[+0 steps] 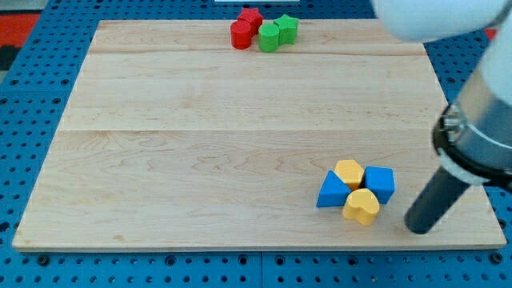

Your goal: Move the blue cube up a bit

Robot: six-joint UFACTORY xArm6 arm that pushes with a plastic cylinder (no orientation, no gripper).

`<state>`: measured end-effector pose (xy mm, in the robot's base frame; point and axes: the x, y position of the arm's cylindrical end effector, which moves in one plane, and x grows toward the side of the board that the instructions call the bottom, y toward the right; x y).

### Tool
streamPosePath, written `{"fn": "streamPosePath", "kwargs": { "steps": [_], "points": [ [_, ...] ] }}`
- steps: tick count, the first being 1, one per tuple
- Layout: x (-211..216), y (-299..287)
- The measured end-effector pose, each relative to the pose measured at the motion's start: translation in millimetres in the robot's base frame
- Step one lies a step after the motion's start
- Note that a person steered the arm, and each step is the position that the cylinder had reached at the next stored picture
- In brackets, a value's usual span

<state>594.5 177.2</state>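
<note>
The blue cube [380, 183] sits on the wooden board [240, 144] at the lower right, in a tight cluster. A yellow hexagonal block [349, 173] touches its left side. A blue triangular block [332, 192] lies further left. A yellow heart-shaped block [362, 206] lies just below the cube. My tip [418, 227] rests on the board to the right of and below the blue cube, a short gap away from it and from the yellow heart.
At the board's top edge, near the middle, two red blocks [245, 29] and two green blocks [277, 33] stand together. The arm's white body [448, 20] fills the top right corner. A blue pegboard [24, 96] surrounds the board.
</note>
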Motion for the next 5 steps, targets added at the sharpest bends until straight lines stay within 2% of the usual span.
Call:
{"fn": "streamPosePath", "kwargs": {
  "steps": [2,5],
  "points": [
    [3.7,-30.0],
    [-21.4,-26.0]
  ]
}}
